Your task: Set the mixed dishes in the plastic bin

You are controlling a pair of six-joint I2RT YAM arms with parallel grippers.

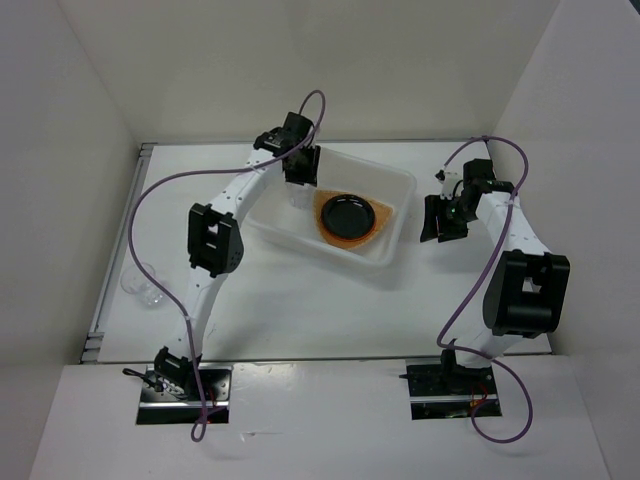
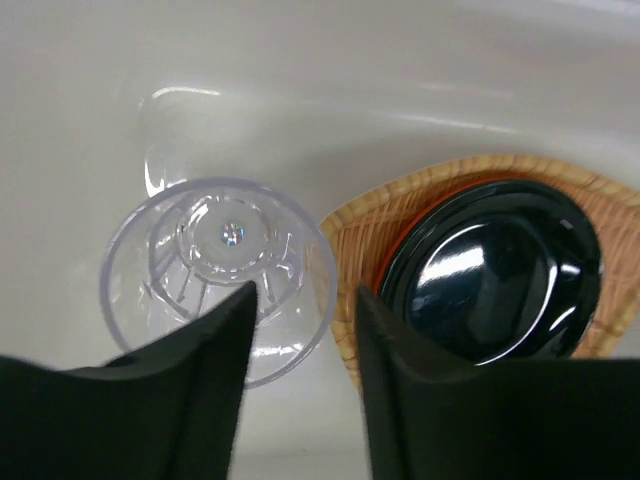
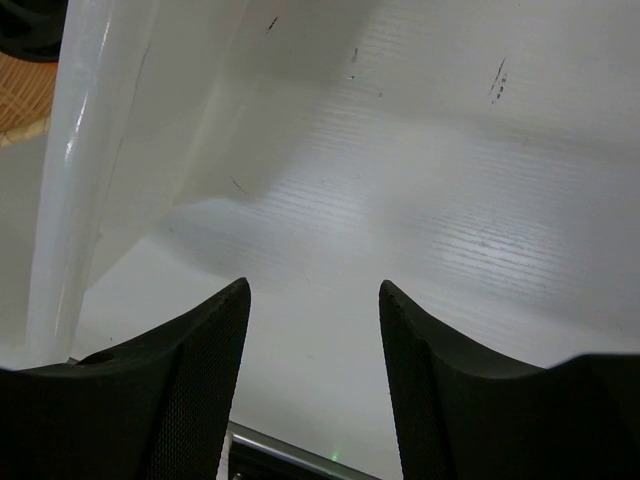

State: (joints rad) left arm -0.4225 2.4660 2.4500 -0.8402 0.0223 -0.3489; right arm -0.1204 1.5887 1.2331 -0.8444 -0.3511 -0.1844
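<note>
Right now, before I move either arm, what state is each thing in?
left pincer: open, empty, over the bin.
right pincer: open, empty, outside the bin's right wall.
plastic bin: upright, holding four dishes.
basket tray: in bin, bottom of stack.
orange plate: on the tray, only its rim showing.
black plate: top of stack.
clear cup: mouth up in bin beside tray, not gripped.
second clear cup: on table, outside bin.
</note>
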